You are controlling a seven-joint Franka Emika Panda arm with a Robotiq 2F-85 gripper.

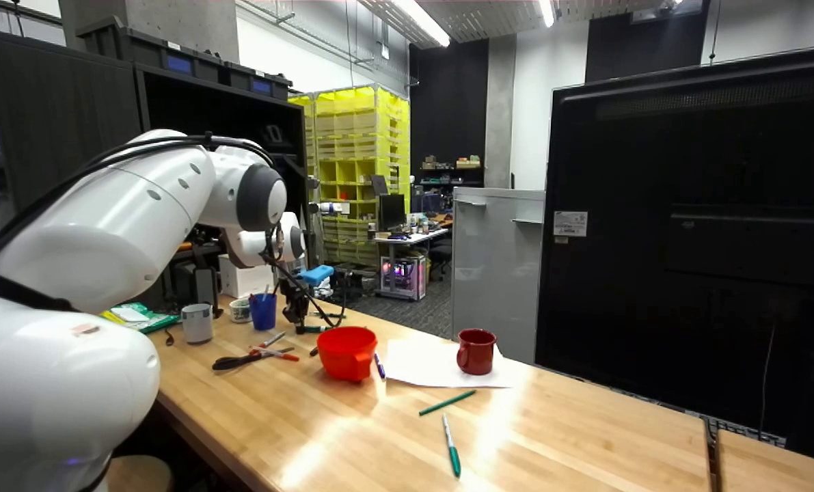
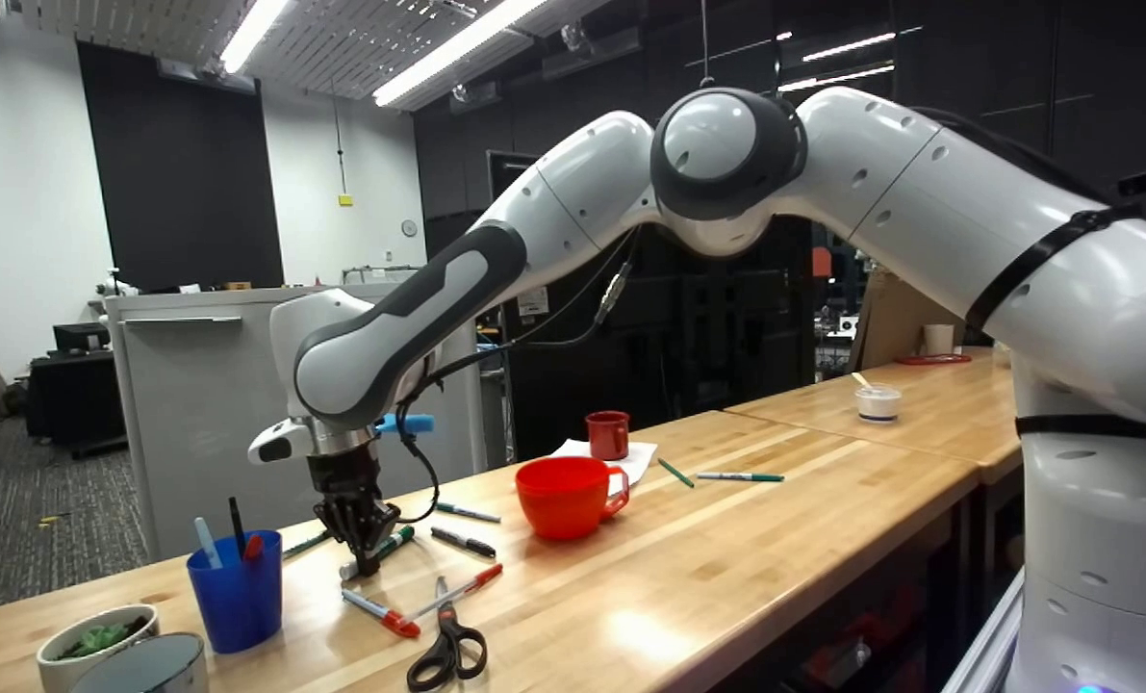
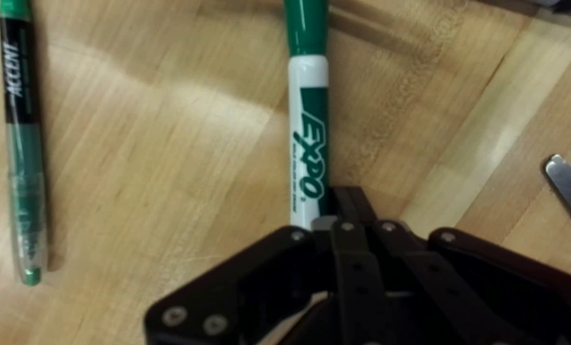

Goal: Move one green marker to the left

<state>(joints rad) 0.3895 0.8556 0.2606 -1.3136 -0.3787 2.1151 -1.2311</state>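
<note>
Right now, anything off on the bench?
Nothing looks spilled or damaged. Odd: the pincer appears shut beside the green Expo marker, not around it; whether they touch is unclear. Untidy: a red pen crosses the scissors, both loose outside the blue cup.

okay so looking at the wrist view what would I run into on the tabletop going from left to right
Clear green pen labelled ACCENT → white-and-green EXPO marker → metal tip of something cut off by the right edge.
</note>
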